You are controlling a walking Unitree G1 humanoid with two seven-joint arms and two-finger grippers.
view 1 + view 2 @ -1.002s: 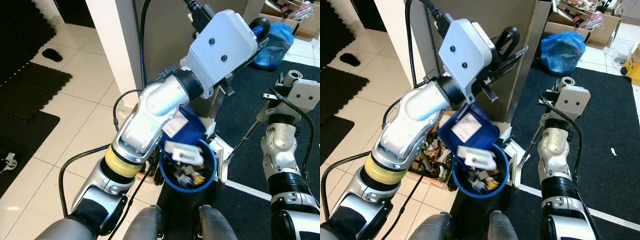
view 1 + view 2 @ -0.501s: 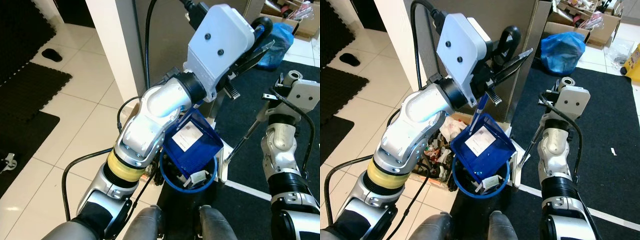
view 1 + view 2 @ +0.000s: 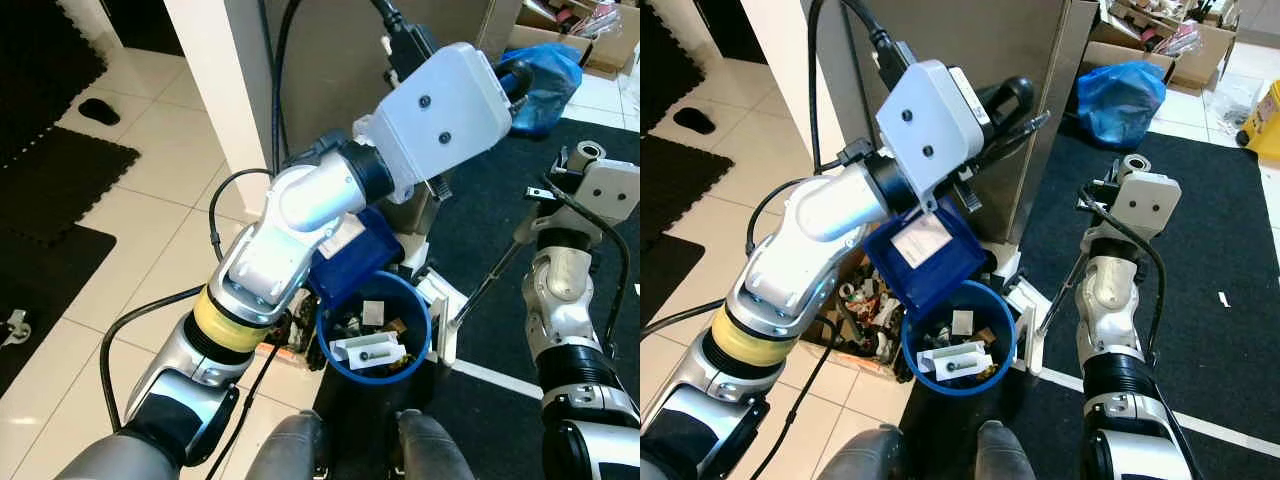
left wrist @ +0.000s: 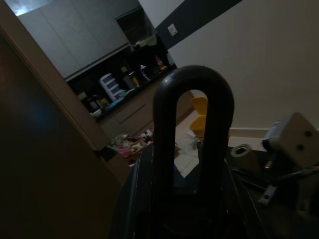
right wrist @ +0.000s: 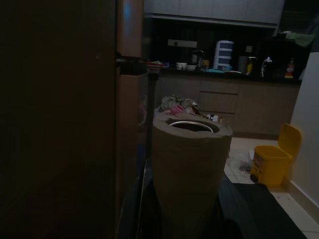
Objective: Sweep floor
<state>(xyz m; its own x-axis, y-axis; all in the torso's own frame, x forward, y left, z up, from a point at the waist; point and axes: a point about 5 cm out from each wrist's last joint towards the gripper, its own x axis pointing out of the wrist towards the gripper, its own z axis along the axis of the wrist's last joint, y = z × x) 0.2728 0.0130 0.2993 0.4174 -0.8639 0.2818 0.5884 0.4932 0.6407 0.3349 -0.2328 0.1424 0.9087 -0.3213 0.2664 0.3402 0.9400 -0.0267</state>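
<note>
Dustpan (image 3: 922,255), a blue one with a white label, hangs tilted just above the rim of the blue bin (image 3: 1002,362), and in the right eye view the left tool (image 3: 992,107) is closed around its black loop handle (image 3: 1008,93). Half a second ago the pan lay low, with its mouth down inside the bin; now it has been lifted and tipped back toward the arm, and the bin's opening shows again with paper scraps and a white piece lying on top. I judge from this that the emptying is still going on and the pan is being held over the bin. In the left eye view, the right arm stands beside the bin and a thin broom pole (image 3: 490,281) runs down from the right tool (image 3: 545,192) to a white broom head (image 3: 441,310) on the floor; the fingers are hidden, so I cannot tell how they hold it. In the left wrist view, the dark handle loop (image 4: 192,119) sits upright between the black fingers. In the right wrist view, a pale cylindrical end (image 5: 191,164) stands close in front of the camera, with a dim kitchen and a yellow bin (image 5: 274,157) behind.
</note>
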